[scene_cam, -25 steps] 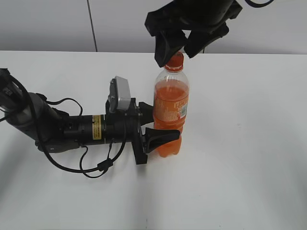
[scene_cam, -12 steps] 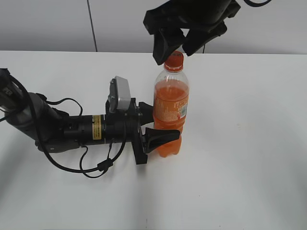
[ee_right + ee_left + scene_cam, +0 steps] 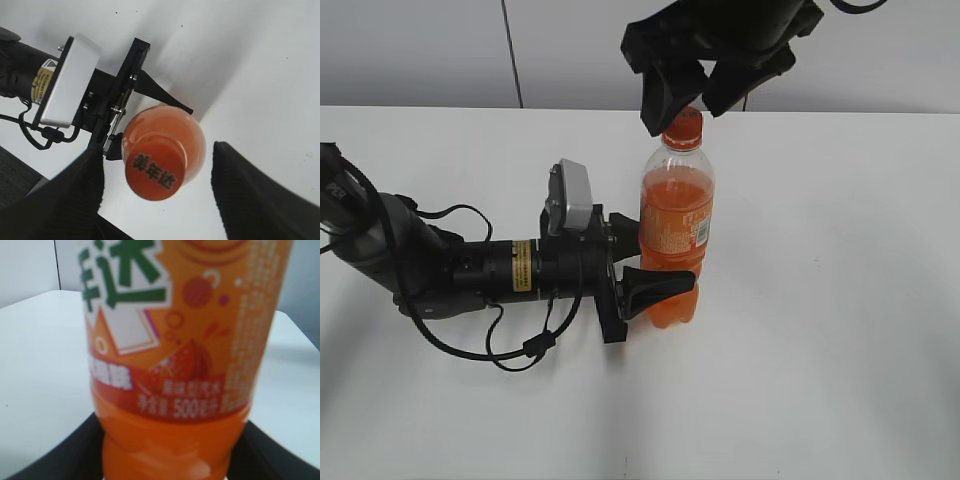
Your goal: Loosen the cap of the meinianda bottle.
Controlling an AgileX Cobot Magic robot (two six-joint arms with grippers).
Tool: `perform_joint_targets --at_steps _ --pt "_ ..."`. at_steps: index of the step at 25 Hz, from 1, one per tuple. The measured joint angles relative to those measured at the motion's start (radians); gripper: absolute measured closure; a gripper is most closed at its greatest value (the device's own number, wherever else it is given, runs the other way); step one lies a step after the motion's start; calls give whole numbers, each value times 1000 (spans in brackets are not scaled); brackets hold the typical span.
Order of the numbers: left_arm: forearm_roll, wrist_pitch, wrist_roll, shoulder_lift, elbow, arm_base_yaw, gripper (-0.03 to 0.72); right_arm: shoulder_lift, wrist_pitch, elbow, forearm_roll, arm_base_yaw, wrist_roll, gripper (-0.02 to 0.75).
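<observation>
The meinianda bottle (image 3: 676, 225) stands upright on the white table, full of orange soda, with its orange label facing the left wrist view (image 3: 175, 340). My left gripper (image 3: 655, 258) lies low along the table and is shut on the bottle's lower body; its dark fingers (image 3: 55, 455) flank the bottle. The orange cap (image 3: 684, 124) sits on the neck, with dark lettering on top (image 3: 155, 170). My right gripper (image 3: 698, 100) hangs open just above the cap, its ribbed fingers (image 3: 65, 200) spread on either side and not touching it.
The left arm with its cables (image 3: 460, 270) stretches across the left of the white table (image 3: 840, 300). Its silver wrist camera (image 3: 67, 80) sits beside the bottle. A grey wall (image 3: 420, 50) runs behind the table.
My right gripper still hangs just above the cap. The bottle and the left gripper have not moved.
</observation>
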Motion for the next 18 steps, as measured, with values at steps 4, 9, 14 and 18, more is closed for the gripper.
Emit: perform_joint_targets --at_steps 4,9,14,18 --pt "0 0 0 0 0 0 286 7 6 0 -4 0 0 237" --pt "1 0 0 0 0 0 286 21 21 0 -4 0 0 237" --pt "1 0 0 0 0 0 286 21 21 0 -5 0 0 264" --pt "1 0 0 0 0 0 286 21 21 0 -5 0 0 416"
